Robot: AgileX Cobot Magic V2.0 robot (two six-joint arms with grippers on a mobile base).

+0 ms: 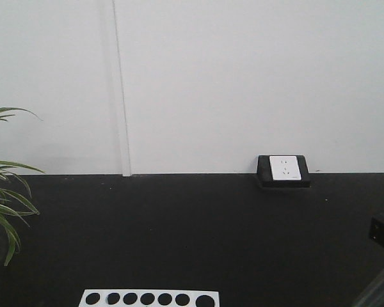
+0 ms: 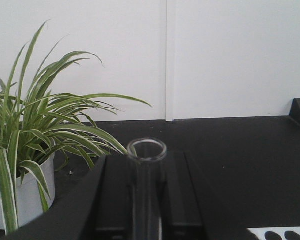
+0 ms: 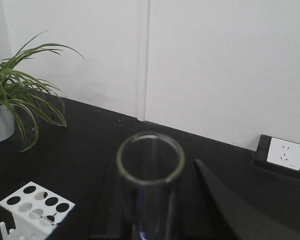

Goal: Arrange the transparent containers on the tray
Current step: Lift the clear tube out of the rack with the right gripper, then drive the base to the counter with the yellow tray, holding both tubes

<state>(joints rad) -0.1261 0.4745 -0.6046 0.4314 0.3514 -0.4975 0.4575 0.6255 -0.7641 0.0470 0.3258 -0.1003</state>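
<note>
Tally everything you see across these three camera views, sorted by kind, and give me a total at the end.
test tubes: 2, one in each wrist view
white holed rack: 1
potted plant: 1
wall socket: 1
Total: 5

We have the front-facing view looking low and level across the matte black tabletop [image 1: 192, 236] to the plain white wall [image 1: 243, 77]. Both wrist views face that same wall. The left sits low, with a clear glass test tube [image 2: 145, 200] close before the lens. The right sits higher, with a second clear glass tube [image 3: 149, 210] closer still. All three share the white holed rack [image 1: 147, 299], the green striped potted plant [image 2: 40, 130] and the white wall socket in its black box [image 1: 283, 169].
</note>
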